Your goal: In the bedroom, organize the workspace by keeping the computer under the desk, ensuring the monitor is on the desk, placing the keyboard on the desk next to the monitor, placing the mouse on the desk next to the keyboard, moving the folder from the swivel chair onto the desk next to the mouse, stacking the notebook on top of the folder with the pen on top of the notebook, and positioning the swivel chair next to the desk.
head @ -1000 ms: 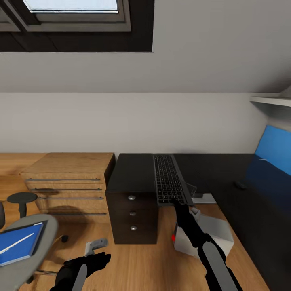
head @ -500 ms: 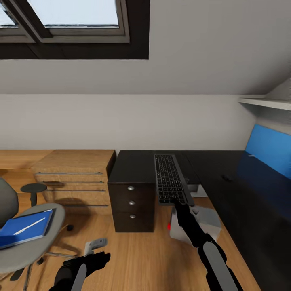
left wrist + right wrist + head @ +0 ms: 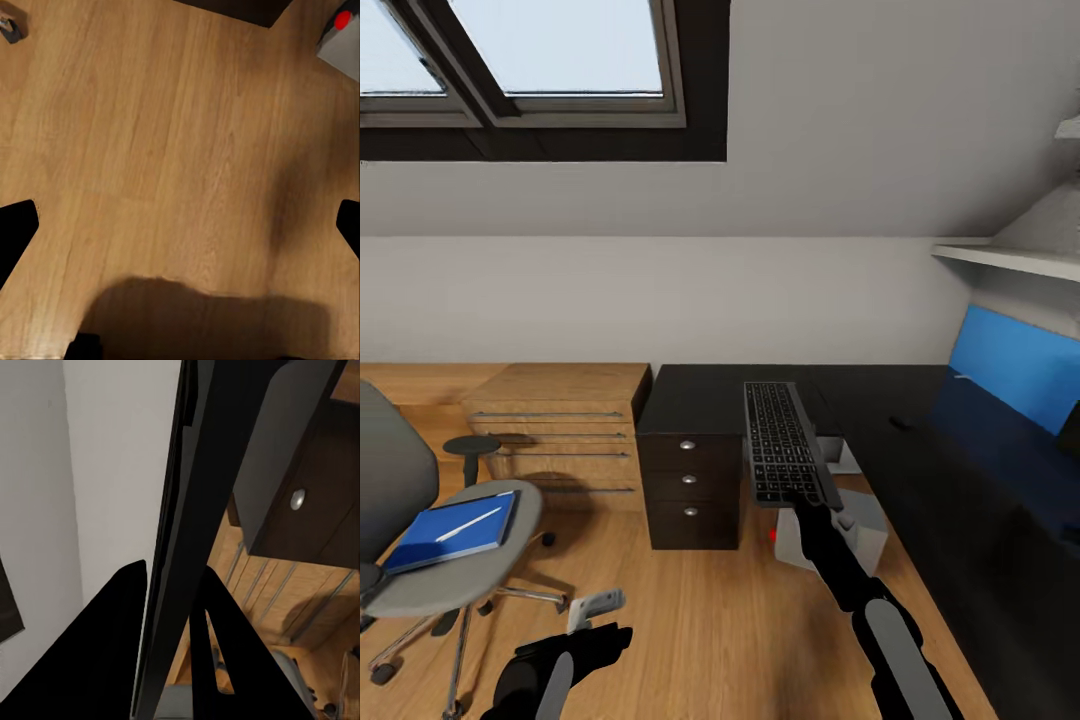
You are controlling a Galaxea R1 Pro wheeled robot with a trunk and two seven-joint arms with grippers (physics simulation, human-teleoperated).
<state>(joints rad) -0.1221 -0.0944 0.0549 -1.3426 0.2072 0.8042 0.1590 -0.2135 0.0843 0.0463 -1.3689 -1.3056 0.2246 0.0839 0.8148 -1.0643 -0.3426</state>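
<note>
The right gripper (image 3: 807, 503) is clamped on the near end of the keyboard (image 3: 785, 442), which it holds up in the air, keys facing the head camera and long axis running away from the robot; in the right wrist view the two dark fingers (image 3: 120, 645) sit on either side of the keyboard's thin edge (image 3: 187, 532). The left gripper (image 3: 596, 608) hangs low over the wooden floor (image 3: 700, 620), and in the left wrist view its fingertips (image 3: 16, 229) stand wide apart with nothing between them but bare floorboards (image 3: 172, 150). Behind the raised keyboard stands a dark three-drawer unit (image 3: 695, 465), and just beside that, to the left, a light-wood drawer chest (image 3: 555, 430). The desk (image 3: 950, 480) stretches along the right side with its blue back panel (image 3: 1010, 375) rising behind the black top, and a small dark object (image 3: 900, 423) lies on it, too small to identify. On the floor just below the keyboard and beside the desk is the light grey computer (image 3: 845, 530), partly hidden by the right arm. At far left is the swivel chair (image 3: 420, 540), well apart from the desk, with a blue folder (image 3: 450, 530) on its seat and the white pen (image 3: 468, 523) lying on top.
</note>
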